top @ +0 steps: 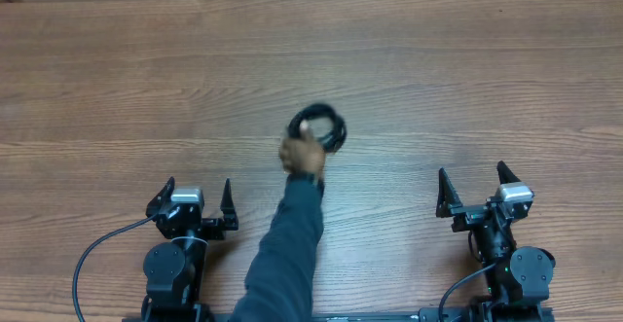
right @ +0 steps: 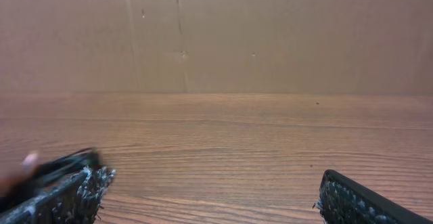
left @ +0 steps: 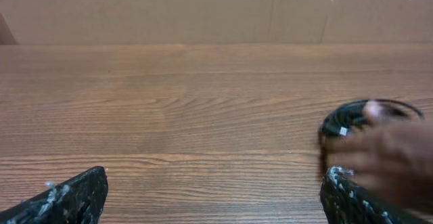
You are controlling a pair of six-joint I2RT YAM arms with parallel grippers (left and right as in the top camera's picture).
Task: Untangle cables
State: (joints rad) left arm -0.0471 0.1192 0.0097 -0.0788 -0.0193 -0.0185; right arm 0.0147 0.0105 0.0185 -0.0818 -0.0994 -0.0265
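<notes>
Holding: nothing on either side, both my end effectors are empty.
L end effector (top: 198, 197): jaws spread wide, only bare counter (top: 467, 69) btwn the fingers. Sits near the counter's near edge, left of the sleeve.
R end effector (top: 473, 180): also wide open, nothing btwn the fingers. Near edge, right side.
Cables (top: 319, 127): thin black cords wound in one round coil. It lies flat on the counter roughly midway btwn my two arms, further out than both end effectors and well apart from each.
Person's hand (top: 300, 154): extends from the near edge btwn my arms, w/ a dark grey-blue sleeve (top: 287, 254). Fingertips are on the coil's near-left side. Gripping or just resting on it, can't tell, too blurred.
L wrist view: coil at far right, beyond my right finger (left: 348, 202), w/ the hand over its near part. A pale fleck on the coil is too small to ID.
R wrist view: dark smeared shape at far left behind my left finger (right: 67, 195), prob. the coil w/ a pale fingertip.
Backdrop: plain brown board (right: 270, 34) standing along the counter's far edge.
Arm wiring: thicker black leads (top: 92, 254) loop off my L base. These are separate from the coil.
</notes>
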